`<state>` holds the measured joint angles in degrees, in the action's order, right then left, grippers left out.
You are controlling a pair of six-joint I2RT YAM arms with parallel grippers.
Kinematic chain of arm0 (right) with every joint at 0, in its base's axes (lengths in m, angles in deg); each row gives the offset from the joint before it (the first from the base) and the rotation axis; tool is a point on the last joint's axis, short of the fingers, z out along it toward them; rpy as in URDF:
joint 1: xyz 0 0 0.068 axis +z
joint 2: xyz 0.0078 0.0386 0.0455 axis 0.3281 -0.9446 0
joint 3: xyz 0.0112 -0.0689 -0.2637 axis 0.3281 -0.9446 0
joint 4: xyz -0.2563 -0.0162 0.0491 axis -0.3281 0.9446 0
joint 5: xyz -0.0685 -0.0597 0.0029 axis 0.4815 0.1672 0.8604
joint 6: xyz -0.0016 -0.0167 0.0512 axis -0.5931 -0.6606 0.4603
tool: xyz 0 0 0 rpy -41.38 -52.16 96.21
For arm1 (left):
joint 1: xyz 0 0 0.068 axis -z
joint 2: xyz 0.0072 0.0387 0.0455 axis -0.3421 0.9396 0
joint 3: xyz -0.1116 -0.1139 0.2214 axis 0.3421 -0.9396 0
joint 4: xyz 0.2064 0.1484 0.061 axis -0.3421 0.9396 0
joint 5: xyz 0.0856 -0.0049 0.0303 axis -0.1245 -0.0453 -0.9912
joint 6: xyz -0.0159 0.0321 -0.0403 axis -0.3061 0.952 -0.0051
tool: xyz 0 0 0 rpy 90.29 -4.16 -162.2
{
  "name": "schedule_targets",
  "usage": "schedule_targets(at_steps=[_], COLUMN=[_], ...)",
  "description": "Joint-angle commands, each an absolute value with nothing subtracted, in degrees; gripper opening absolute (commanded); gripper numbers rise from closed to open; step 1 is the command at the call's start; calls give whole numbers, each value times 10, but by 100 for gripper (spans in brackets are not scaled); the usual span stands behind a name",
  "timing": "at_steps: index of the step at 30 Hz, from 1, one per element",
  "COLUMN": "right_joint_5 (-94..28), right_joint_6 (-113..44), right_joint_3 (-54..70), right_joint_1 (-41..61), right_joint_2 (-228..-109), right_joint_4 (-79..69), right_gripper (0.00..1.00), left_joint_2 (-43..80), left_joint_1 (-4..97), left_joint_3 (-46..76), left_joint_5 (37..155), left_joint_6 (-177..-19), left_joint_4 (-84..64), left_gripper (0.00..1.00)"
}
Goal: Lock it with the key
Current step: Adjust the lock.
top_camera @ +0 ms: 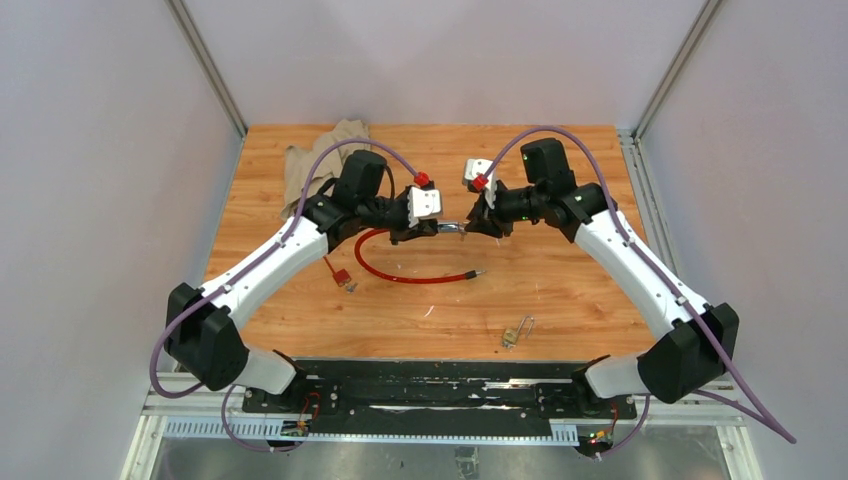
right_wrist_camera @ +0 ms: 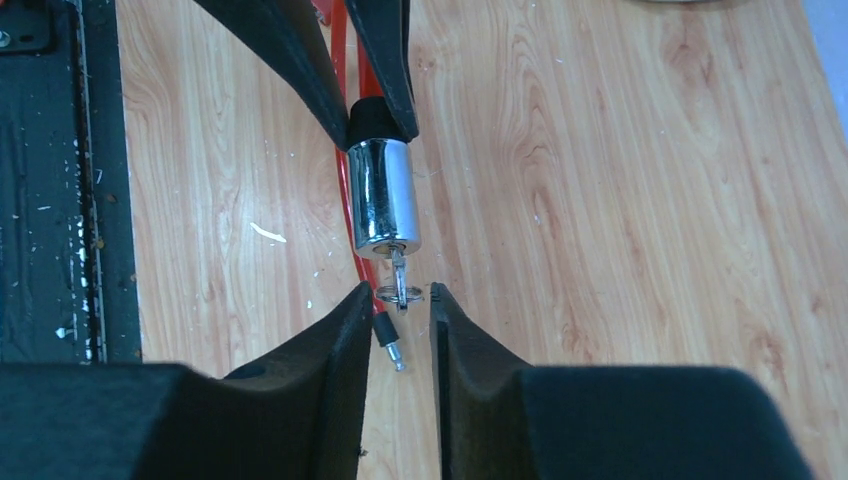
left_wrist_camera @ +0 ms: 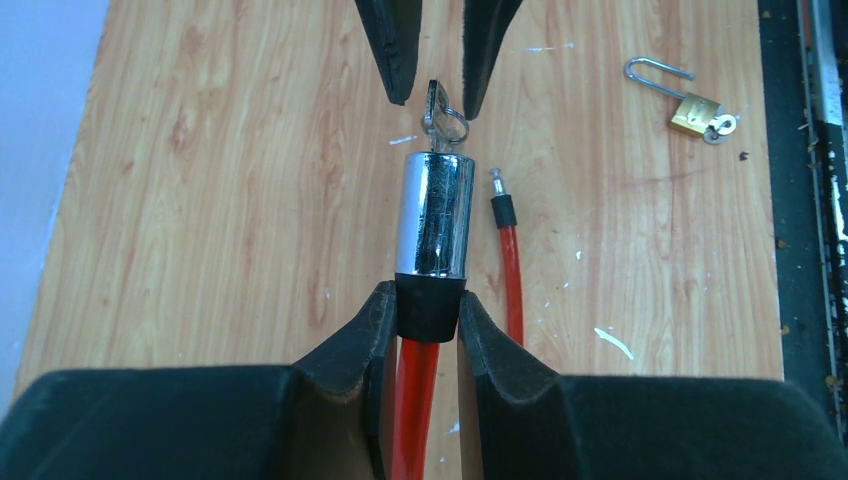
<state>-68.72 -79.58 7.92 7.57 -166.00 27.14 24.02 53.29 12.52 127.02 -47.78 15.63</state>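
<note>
The lock is a chrome cylinder [left_wrist_camera: 433,215] with a black collar on a thick red cable [top_camera: 400,272]. My left gripper [left_wrist_camera: 428,300] is shut on that collar and holds the cylinder above the table. The tiny silver key [right_wrist_camera: 399,275] with its small ring sticks out of the cylinder's [right_wrist_camera: 384,195] free end. My right gripper [right_wrist_camera: 402,295] faces it, open. Its fingertips [left_wrist_camera: 400,50] stand either side of the key [left_wrist_camera: 438,105] with small gaps and do not touch it. The cable's loose end pin [right_wrist_camera: 388,335] lies on the wood below.
A small brass padlock [top_camera: 513,335] with its own key lies near the front edge. A short thin red loop with a red tag [top_camera: 340,275] lies left of the cable. A beige cloth [top_camera: 320,150] sits at the back left. Frame posts stand at the back corners.
</note>
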Motion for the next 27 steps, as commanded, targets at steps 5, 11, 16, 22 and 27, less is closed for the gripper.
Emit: schedule_targets(at_steps=[5,11,16,22,27], right_joint_5=[-690,-702,-723,-733,-761], right_joint_6=[-811,-812,-793,-653,-514], right_joint_3=[68,57,49,66,85], right_joint_1=[74,74,78,78,69], right_joint_2=[-1660,-1657,-1656,-1698,-1740], right_joint_4=[253,244,230,211,219], right_gripper=[12,1,1,1,1], left_joint_2=[246,247,248,245,235], left_joint_1=[533,533,534,560,566], left_joint_3=[139,141,138,122,89], left_joint_5=[1316,1335,1332,1251,1173], left_joint_6=[-490,-500,-526,-514,-514], left_joint_4=[161,159,137,116,63], left_gripper=[0,0,0,0,0])
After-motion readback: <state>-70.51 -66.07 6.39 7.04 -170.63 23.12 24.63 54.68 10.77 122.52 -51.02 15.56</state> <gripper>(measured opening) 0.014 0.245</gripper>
